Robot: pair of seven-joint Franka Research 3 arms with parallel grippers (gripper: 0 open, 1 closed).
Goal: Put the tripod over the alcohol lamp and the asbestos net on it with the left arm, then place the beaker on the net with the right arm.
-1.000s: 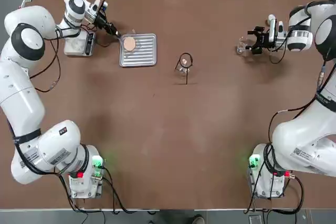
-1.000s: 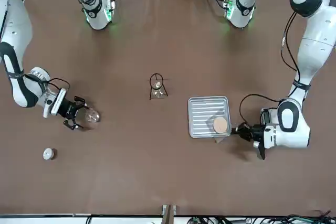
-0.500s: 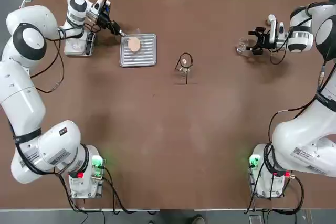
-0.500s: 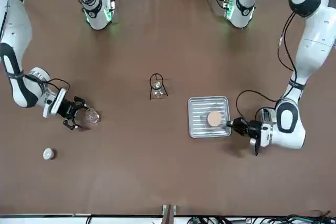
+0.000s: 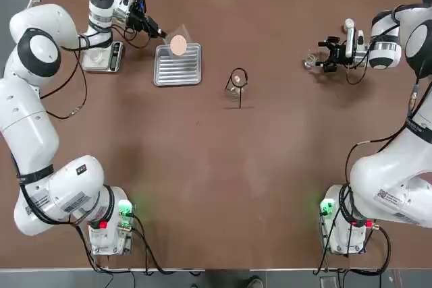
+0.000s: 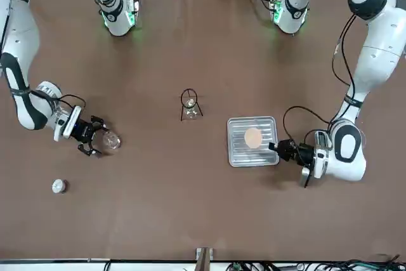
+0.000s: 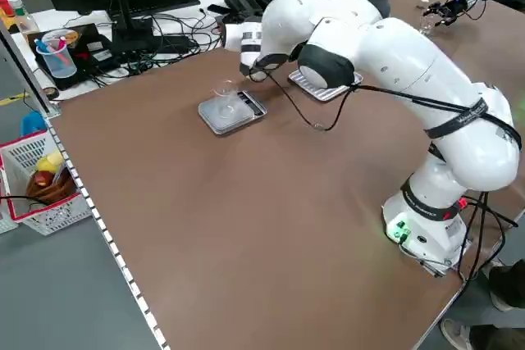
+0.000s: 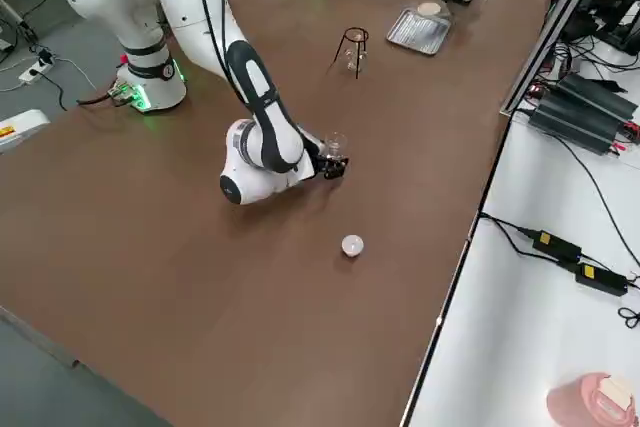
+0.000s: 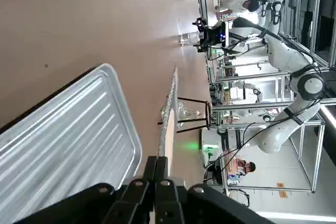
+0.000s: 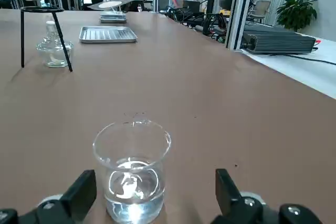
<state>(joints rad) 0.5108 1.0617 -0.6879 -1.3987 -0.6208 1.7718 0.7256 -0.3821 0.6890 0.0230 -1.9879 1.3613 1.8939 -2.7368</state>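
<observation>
Net point(image 5: 178, 45) has moved inward above tray point(image 5: 177, 77), edge clamped in left gripper point(image 5: 163, 34), likely so its middle can land on tripod point(image 10: 43, 9), already over lamp point(image 10: 54, 51). Right gripper point(image 10: 156, 179) at beaker point(image 10: 134, 190), fingers apart, presumably pre-grasp.

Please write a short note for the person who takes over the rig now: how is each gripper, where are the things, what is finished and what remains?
Left gripper: shut on the edge of the asbestos net, held above the ribbed tray.
Right gripper: open, with the beaker between its fingers, not gripped; liquid in it.
Tripod: standing over the alcohol lamp, mid-table.
Done: tripod over lamp.
Left: lay the net on the tripod with the left arm, then grip the beaker and set it on the net with the right.
</observation>
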